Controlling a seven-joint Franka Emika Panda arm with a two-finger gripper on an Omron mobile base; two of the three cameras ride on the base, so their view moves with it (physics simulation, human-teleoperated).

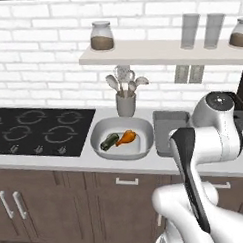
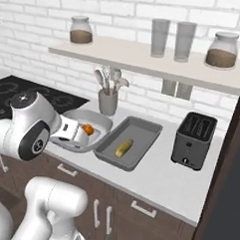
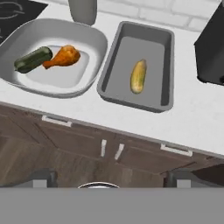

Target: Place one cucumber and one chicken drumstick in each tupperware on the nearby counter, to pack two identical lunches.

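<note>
On the counter the pale rounded tupperware holds a dark green cucumber and an orange chicken drumstick, lying side by side. To its right, the darker grey rectangular tupperware holds a yellow-green cucumber alone. My gripper hangs over the floor, in front of the counter and the cabinet doors. It is open, with its fingertips wide apart and nothing between them. Both containers lie ahead of it. In the right base view my arm covers part of the pale tupperware; the orange drumstick shows past it.
A black toaster stands right of the tray. A grey utensil holder sits behind the basin, and a black cooktop lies to its left. A wall shelf with jars and glasses hangs above.
</note>
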